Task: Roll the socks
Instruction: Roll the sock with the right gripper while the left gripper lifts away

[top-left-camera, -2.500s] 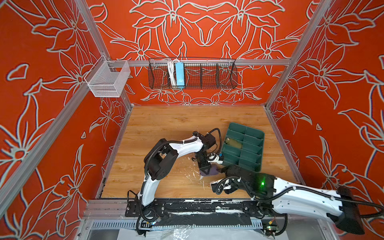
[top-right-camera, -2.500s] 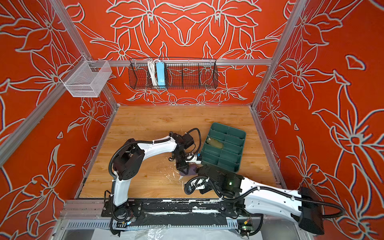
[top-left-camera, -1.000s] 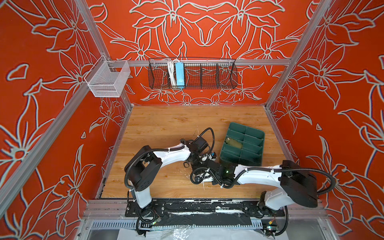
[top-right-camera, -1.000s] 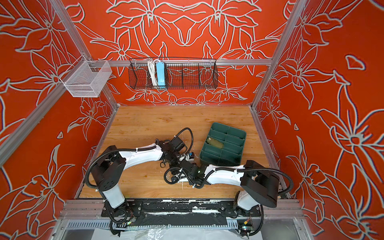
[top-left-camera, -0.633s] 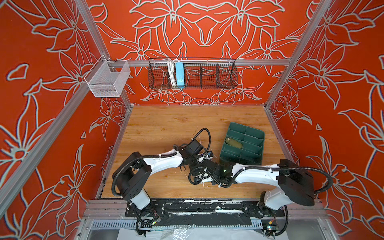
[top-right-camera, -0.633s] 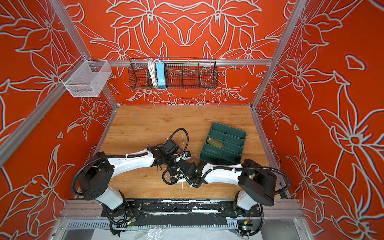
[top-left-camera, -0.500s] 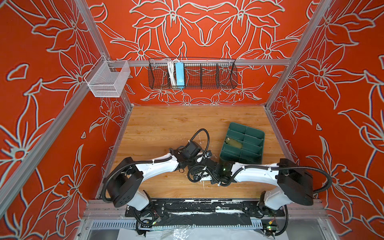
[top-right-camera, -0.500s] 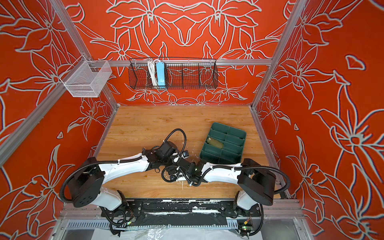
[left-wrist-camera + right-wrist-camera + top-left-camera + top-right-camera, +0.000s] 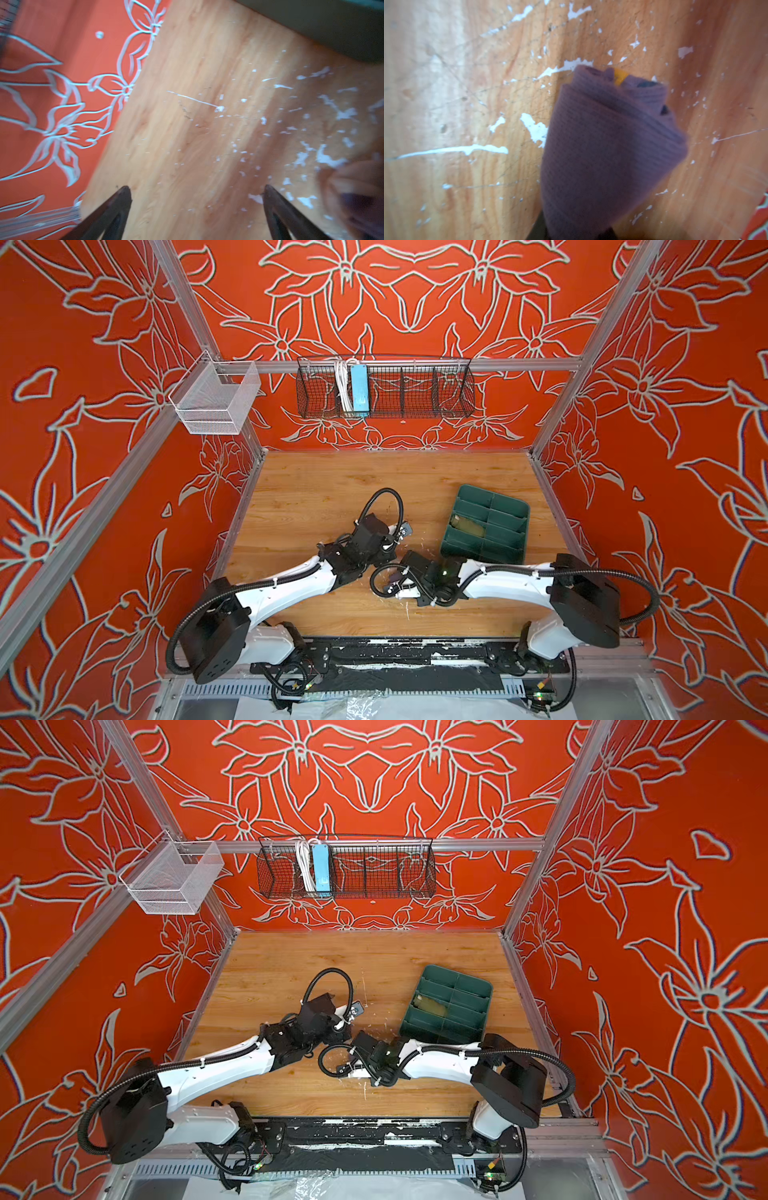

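The purple sock [image 9: 608,145] is a ribbed roll with a yellow stripe at its far end. My right gripper [image 9: 575,232] is shut on it just above the wooden table [image 9: 332,489]. Both top views show that gripper [image 9: 397,583] [image 9: 349,1060] low at the table's middle, covering the roll. My left gripper [image 9: 196,192] is open and empty over bare wood, just left of and behind the right one [image 9: 395,533] [image 9: 340,1017]. A blurred purple shape [image 9: 357,203] lies beside it. The olive sock [image 9: 467,526] [image 9: 432,1006] lies rolled in a compartment of the tray.
The dark green divided tray [image 9: 507,506] [image 9: 469,986] sits at the right of the table, close behind the right arm. White scratches [image 9: 535,128] mark the wood. A black wire basket [image 9: 384,391] and a white mesh basket [image 9: 216,400] hang on the walls.
The left gripper has let go of the purple sock, opened wide and drawn back as its arm swung low and leftward. The right gripper has taken the roll and keeps hold of it.
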Controlling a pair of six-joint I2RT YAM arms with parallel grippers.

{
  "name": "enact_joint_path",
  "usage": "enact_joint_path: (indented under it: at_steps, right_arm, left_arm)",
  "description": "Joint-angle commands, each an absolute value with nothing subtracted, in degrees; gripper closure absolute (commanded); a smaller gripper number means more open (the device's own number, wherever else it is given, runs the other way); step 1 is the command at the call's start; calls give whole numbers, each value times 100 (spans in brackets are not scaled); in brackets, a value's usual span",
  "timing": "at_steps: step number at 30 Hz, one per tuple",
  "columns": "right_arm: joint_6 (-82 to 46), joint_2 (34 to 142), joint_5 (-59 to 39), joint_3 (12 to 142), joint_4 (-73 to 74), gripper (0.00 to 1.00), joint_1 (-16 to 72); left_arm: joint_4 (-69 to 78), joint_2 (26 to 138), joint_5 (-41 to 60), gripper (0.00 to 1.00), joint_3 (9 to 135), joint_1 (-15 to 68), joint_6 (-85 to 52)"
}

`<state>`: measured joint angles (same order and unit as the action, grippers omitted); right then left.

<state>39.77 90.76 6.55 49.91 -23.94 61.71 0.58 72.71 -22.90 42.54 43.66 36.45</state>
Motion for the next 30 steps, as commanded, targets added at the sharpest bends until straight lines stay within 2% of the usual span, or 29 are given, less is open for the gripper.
enact_joint_path:
  at_steps: [1, 4, 7, 9, 11, 14, 16, 20, 23, 30]
  right_arm:
    - [3772, 9501, -193, 5163, -3584, 100, 6138]
    - [3634, 9907, -455, 5555, -4120, 100, 6091]
    - [3515, 10198, -691, 5864, -4393, 100, 6048]
    - [3440, 10352, -842, 6025, -4528, 100, 5992]
    - [3344, 10520, -982, 6232, -4696, 100, 5932]
    - [3258, 10748, -1298, 6570, -4907, 100, 5822]
    - [3227, 10871, -1485, 6738, -4980, 100, 5743]
    - [3191, 11197, -1581, 7059, -5221, 100, 5639]
    - [3147, 11307, -1606, 7145, -5265, 100, 5592]
    - [3107, 11328, -1876, 7066, -5130, 100, 5485]
  left_arm:
    - [742, 6629, -3181, 2, 4146, 4324, 4301]
    - [1063, 5740, -3394, 2, 4053, 4302, 4910]
    - [700, 4614, -2863, 2, 4169, 4272, 4987]
    - [-371, 3993, -1766, 2, 4495, 4271, 4831]
    - [-1412, 3546, -193, 1, 4777, 4276, 4811]
    - [-2398, 3503, 1267, 1, 4832, 4333, 5159]
    - [-2801, 3781, 1135, 1, 4825, 4500, 5309]
    - [-2773, 4368, -360, 0, 4327, 5483, 6155]
    - [-2475, 4670, -1033, 0, 3821, 6074, 6536]
    - [-1836, 4997, -1845, 0, 3009, 6907, 6188]
